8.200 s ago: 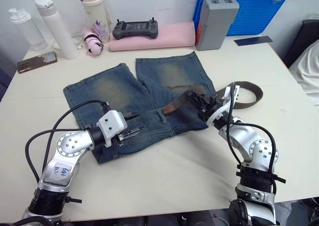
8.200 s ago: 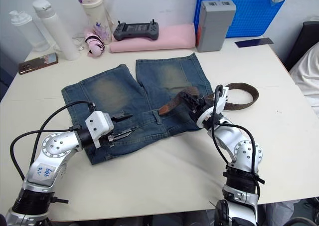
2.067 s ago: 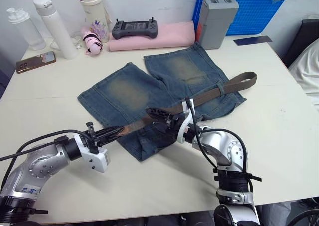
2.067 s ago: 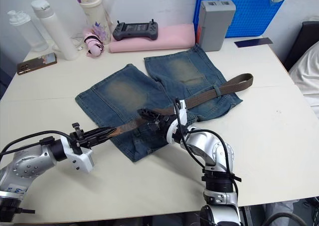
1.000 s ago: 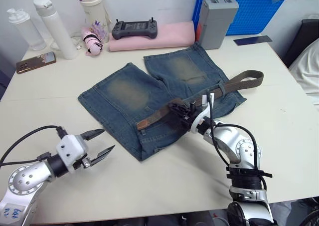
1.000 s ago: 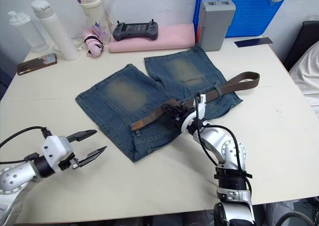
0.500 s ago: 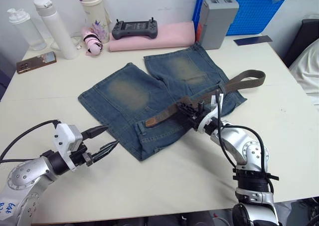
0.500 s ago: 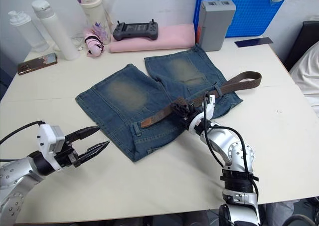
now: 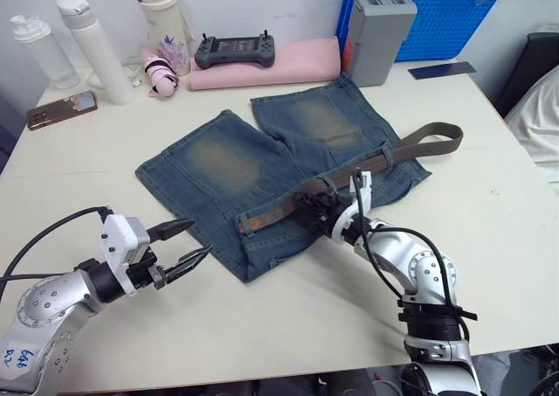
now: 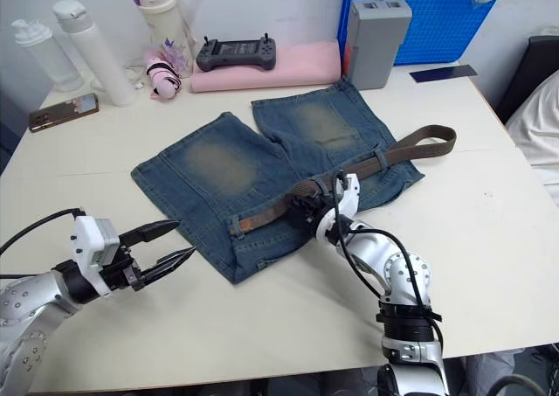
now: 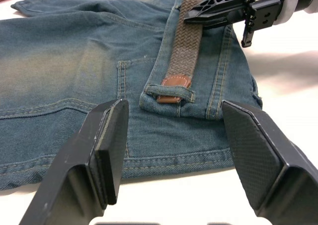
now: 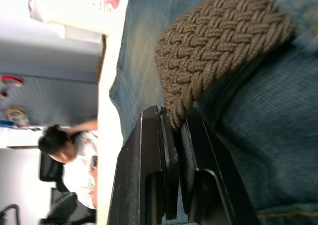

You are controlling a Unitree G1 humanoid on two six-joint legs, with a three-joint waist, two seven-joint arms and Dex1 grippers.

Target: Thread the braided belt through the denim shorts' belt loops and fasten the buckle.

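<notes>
The denim shorts (image 9: 262, 156) lie flat mid-table, waistband towards me. The braided belt (image 9: 397, 149) runs along the waistband, under a belt loop (image 10: 377, 161) at the right. Its brown leather tip (image 11: 174, 82) sits in another belt loop (image 11: 169, 92). My right gripper (image 9: 307, 205) is shut on the belt at mid-waistband, and the weave shows pinched between its fingers (image 12: 171, 135). My left gripper (image 9: 188, 243) hovers open over the table just left of the waistband's corner, pointing at the tip and apart from it. The buckle is hidden at the belt's folded far end (image 9: 445, 135).
Along the back edge stand bottles (image 9: 83, 38), a phone (image 9: 61, 110), a controller (image 9: 231, 51) on a pink pad (image 9: 288, 62), a grey box (image 9: 380, 38) and a blue crate (image 9: 437, 11). A person sits beyond the table's left side.
My right gripper has slid left along the waistband with the belt, carrying the leather tip further left. My left gripper has stayed open and hardly moved in the last half second.
</notes>
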